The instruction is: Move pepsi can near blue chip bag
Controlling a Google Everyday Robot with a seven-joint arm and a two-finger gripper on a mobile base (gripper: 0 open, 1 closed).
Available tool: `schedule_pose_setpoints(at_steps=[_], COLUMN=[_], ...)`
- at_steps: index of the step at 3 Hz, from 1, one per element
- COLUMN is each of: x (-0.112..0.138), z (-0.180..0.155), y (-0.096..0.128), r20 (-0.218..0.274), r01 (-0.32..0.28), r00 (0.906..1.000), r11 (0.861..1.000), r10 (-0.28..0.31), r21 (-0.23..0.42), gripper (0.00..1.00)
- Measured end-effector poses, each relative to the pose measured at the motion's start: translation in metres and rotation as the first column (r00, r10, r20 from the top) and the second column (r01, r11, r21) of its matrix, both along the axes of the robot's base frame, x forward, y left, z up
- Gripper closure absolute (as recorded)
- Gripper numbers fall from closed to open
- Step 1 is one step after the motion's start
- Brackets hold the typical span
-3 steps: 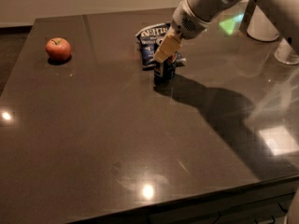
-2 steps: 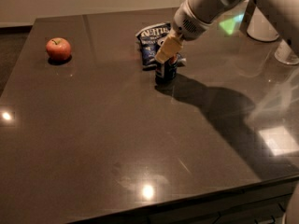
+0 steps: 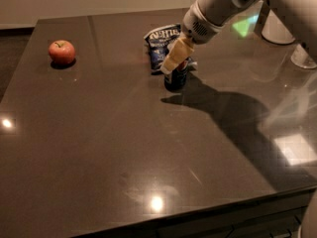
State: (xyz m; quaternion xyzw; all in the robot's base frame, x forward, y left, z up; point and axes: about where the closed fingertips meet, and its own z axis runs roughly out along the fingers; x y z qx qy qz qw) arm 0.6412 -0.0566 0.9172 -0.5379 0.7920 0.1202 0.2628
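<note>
The pepsi can stands upright on the dark table, dark blue with a bit of red showing near its top. The blue chip bag lies just behind it, crinkled, with a white lettered band, and its front edge is close to the can. My gripper comes down from the upper right and is open at the can's upper part. One cream finger covers the can's left side. The can's base rests on the table or just above it.
A red apple sits at the far left of the table. White objects stand at the back right beyond the arm. The table's front edge runs along the bottom right.
The gripper has opened and shifted a little to the left, staying in front of the bag. The apple and the bag have not moved.
</note>
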Motion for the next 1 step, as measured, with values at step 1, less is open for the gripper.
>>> schedule_pose_setpoints(at_steps=[1], x=[0.0000], z=[-0.0001], y=[0.0001], r20=[0.000], r01=[0.000], r00=[1.0000], r11=[1.000], r10=[0.000], r21=[0.000], gripper=[0.00])
